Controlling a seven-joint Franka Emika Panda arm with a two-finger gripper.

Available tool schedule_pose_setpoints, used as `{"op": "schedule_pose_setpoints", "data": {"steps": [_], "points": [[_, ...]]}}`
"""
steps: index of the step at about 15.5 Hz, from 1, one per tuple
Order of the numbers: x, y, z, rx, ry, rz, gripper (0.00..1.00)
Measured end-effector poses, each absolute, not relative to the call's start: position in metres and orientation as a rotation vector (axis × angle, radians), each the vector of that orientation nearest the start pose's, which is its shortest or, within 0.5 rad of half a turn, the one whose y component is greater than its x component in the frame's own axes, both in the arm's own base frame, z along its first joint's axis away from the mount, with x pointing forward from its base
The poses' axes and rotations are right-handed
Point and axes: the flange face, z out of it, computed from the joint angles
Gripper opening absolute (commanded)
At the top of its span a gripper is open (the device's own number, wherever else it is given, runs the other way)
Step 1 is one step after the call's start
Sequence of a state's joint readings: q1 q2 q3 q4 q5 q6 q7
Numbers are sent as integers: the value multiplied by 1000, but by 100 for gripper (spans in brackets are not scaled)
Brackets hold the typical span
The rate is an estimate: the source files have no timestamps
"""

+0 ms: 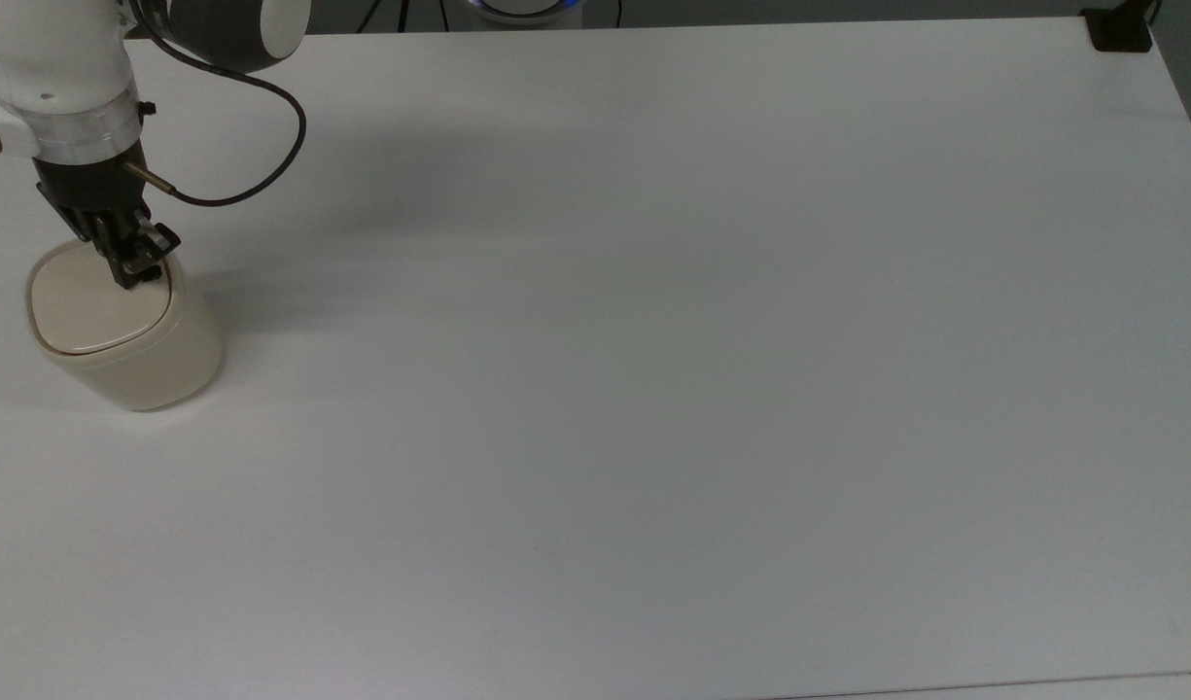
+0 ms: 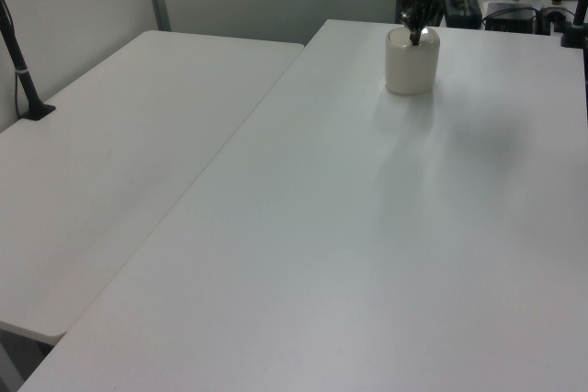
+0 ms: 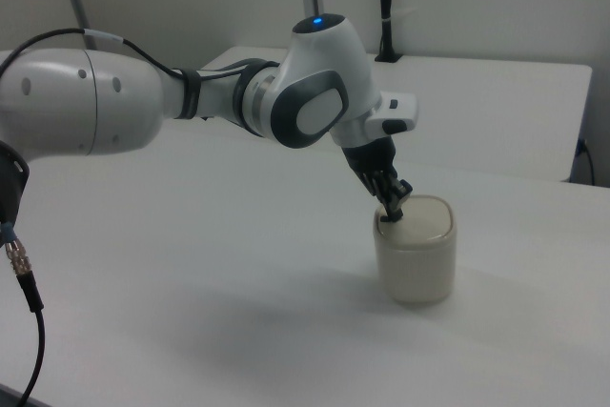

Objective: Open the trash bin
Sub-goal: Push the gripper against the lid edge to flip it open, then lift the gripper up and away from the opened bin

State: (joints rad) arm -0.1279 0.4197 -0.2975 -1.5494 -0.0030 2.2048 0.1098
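Bin (image 1: 123, 331) first, though it is far from the biggest thing here: the white surface (image 1: 653, 340) spreads across nearly all of the top view, and a second white surface (image 2: 119, 153) lies along it on the left view's left. The arm (image 3: 219, 102), white with grey joints, reaches from the right view's left down toward the bin, with a black cable (image 1: 255, 165) looping off its wrist in the top view.

The bin itself is cream-beige and upright, standing near the top view's left edge, at the far end of the surface in the left view (image 2: 412, 61), and toward the right view's lower right (image 3: 415, 259). Its flat lid (image 1: 94, 306) lies level and closed, ringed by a thin brown seam.

The black tool (image 1: 133, 270) points down onto the lid near the top view's upper right corner of it; in the right view (image 3: 392, 212) its tip meets the lid's near-left edge. Its fingers look drawn together to one narrow tip, clenched on nothing.
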Motion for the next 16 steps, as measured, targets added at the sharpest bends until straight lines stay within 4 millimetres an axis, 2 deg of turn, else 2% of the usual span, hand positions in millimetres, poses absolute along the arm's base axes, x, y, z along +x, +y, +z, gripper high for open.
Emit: {"op": "schedule_pose_setpoints", "data": {"steps": [3, 5, 7, 9, 10, 11, 12, 14, 15, 16], "points": [[649, -260, 443, -3188, 791, -381, 1], [648, -259, 450, -3185, 792, -399, 2], [646, -256, 473, -3173, 786, -453, 3], [640, -239, 508, -3151, 753, -485, 6], [636, -224, 529, -3139, 721, -493, 15], [629, -199, 557, -3125, 667, -492, 22], [624, -182, 571, -3121, 629, -471, 34], [615, -142, 589, -3124, 538, -400, 77], [609, -112, 598, -3130, 466, -344, 100], [605, -94, 601, -3134, 416, -306, 100]]}}
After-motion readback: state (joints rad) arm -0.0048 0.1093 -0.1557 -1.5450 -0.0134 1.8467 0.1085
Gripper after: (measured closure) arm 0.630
